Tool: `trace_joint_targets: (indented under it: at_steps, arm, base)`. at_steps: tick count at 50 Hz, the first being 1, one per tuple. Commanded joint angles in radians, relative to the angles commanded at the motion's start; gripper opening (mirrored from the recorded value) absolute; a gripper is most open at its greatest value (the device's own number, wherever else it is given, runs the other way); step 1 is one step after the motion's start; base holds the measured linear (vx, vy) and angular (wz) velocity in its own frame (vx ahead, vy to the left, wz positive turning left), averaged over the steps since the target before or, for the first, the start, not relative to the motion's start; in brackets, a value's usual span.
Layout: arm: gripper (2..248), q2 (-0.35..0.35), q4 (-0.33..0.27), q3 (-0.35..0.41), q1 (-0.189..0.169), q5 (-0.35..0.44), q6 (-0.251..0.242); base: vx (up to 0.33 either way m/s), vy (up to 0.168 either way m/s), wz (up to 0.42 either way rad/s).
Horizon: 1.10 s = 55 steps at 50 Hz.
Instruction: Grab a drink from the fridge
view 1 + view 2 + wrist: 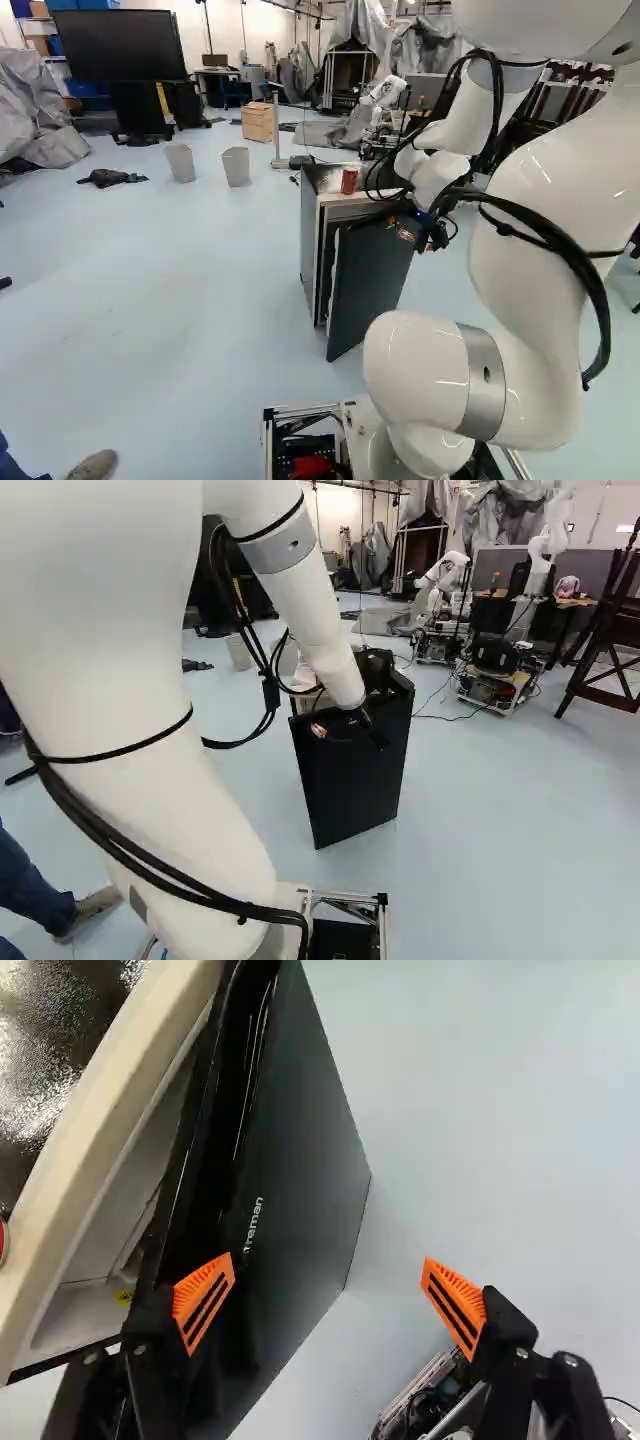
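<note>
My gripper [348,737] hangs at the top of the black fridge door [350,790]. In the wrist view the gripper [328,1258] is open and holds nothing; one orange-padded finger overlaps the door's top edge, the other stands out over the floor beyond its outer face. The door [290,1170] is ajar, with a gap to the pale fridge body [90,1150]. Part of the white interior [80,1310] shows through that gap. A red can [349,181] stands on top of the fridge [310,240]; its rim edges into the wrist view. No drink inside is visible.
Two pale bins [236,166] and a wooden drawer unit [258,122] stand beyond the fridge. Another robot [440,590] is farther back. A dark wooden frame [610,630] stands at the right of the right base view. My base's metal frame [420,1390] shows beyond one finger.
</note>
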Motion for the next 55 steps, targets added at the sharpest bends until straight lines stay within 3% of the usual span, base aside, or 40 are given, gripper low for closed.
trace_joint_targets:
  at_steps: [35,55]
  arm:
    - [247,0.014,-0.022,0.016,0.1,0.0,0.0]
    - [247,0.068,-0.066,0.078,0.161,0.009,0.0]
  base:
    - [0.0,0.0,0.0]
    - [0.0,0.0,0.0]
